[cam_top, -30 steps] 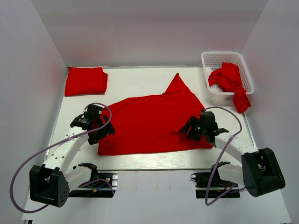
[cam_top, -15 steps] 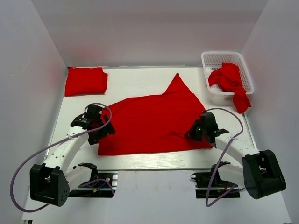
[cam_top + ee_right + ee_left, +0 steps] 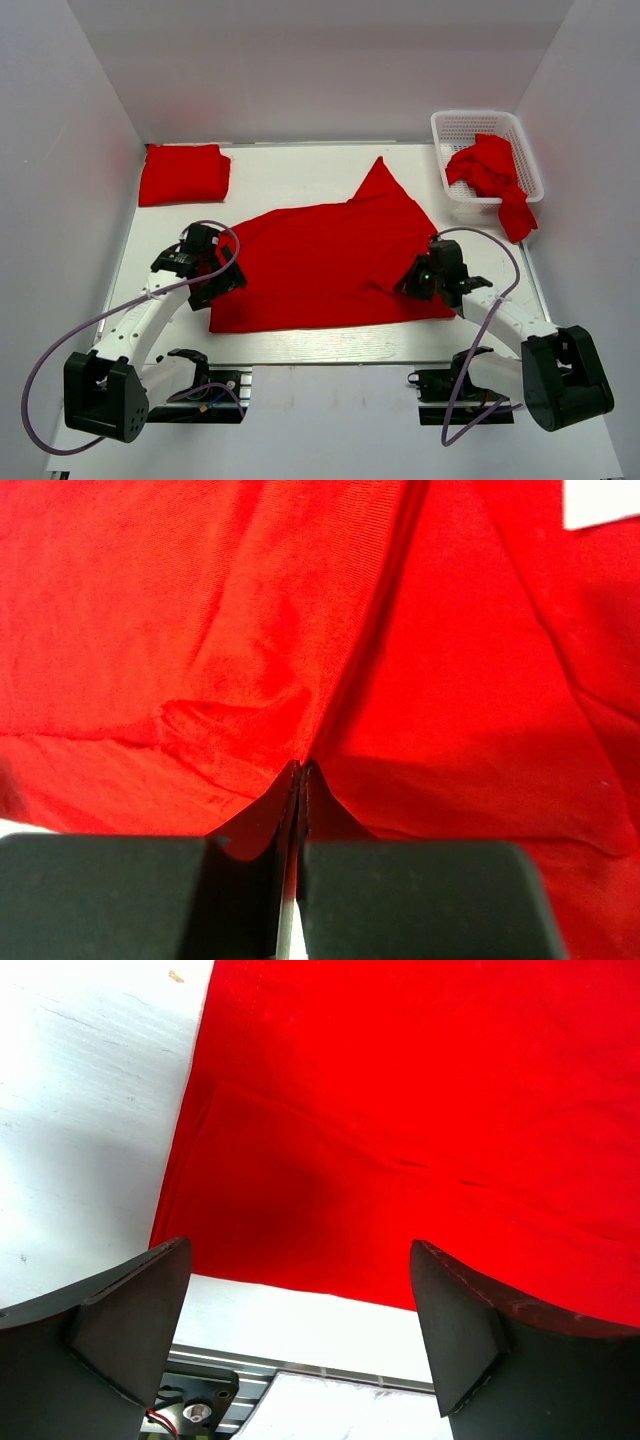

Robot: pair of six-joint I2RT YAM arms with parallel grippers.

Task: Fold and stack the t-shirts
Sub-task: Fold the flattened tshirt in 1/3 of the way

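Red spread t-shirt lies mid-worktop seen from above; we see a folded t-shirt at far left. Left wrist: our left tool hangs released over the spread t-shirt's near corner. Right wrist: the right tool is clenched on a raised fold of it.

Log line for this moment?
left gripper: open, over spread shirt | right gripper: shut on spread shirt | folded shirt: far left | basket: crumpled shirt

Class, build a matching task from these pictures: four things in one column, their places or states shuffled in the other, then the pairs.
1 folded t-shirt
2 spread t-shirt
3 crumpled t-shirt
4 left tool

A in the white basket
B wide open
C far left corner of the table
D mid-table, pinched by the right tool

Pairs: 1-C, 2-D, 3-A, 4-B
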